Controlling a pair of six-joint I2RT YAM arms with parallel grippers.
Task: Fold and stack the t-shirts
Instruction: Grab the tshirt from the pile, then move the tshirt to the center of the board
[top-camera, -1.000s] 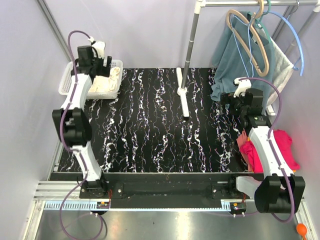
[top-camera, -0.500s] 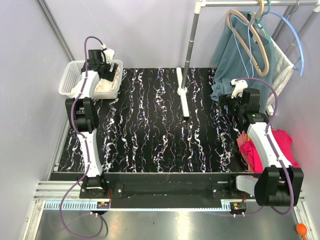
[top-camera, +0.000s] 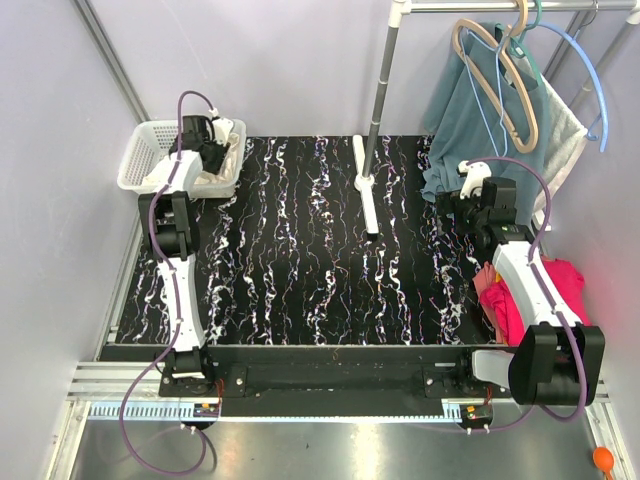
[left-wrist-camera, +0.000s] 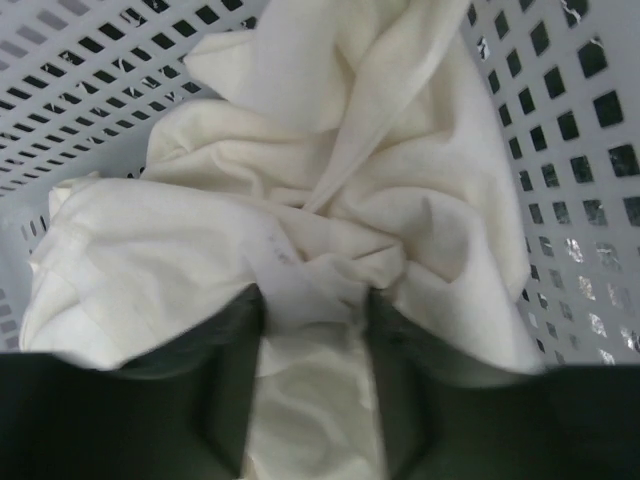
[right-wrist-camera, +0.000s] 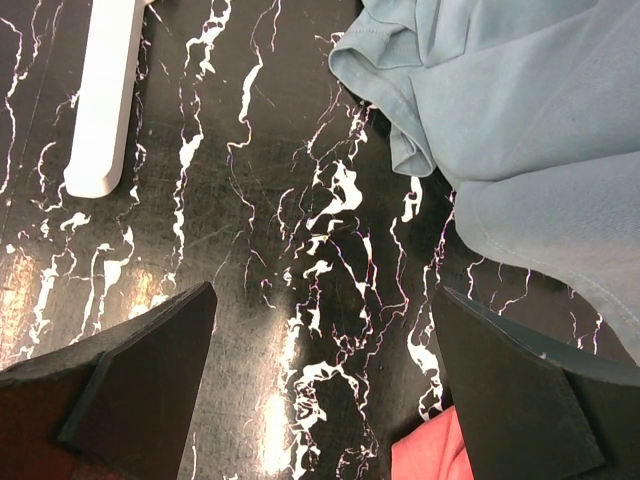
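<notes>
Worktop (top-camera: 300, 260) edges are marked first: black marbled surface, flat and glossy, with bare room seen between the two arms from near edge to far edge. Far left corner is taken by one white mesh basket (top-camera: 138, 160), made of rigid plastic with square holes. Far right edge is overlapped by one teal garment (top-camera: 460, 120), soft and draped from hangers (top-camera: 500, 80); the hanger count cannot be told. One rack pole (top-camera: 380, 90) is stood at the far middle, and its white foot bar (top-camera: 365, 190) is laid out toward the centre.

T-shirts are counted. One cream t-shirt (left-wrist-camera: 330, 160), crumpled and matte, is held inside the basket against its walls. One pink t-shirt (top-camera: 572, 290) is bunched at the right edge beside the right arm. An orange-red layer (top-camera: 488, 300) is seen at its left side, but whether this is a separate tee cannot be told.

Two claws are counted. Left claw (left-wrist-camera: 310, 300) is lowered into the basket and narrowed onto a fold of the cream t-shirt, with cloth pinched between both dark fingers. Right claw (right-wrist-camera: 322, 295) is spread wide over bare worktop, just beside the teal garment's hem, and nothing is held in it.
</notes>
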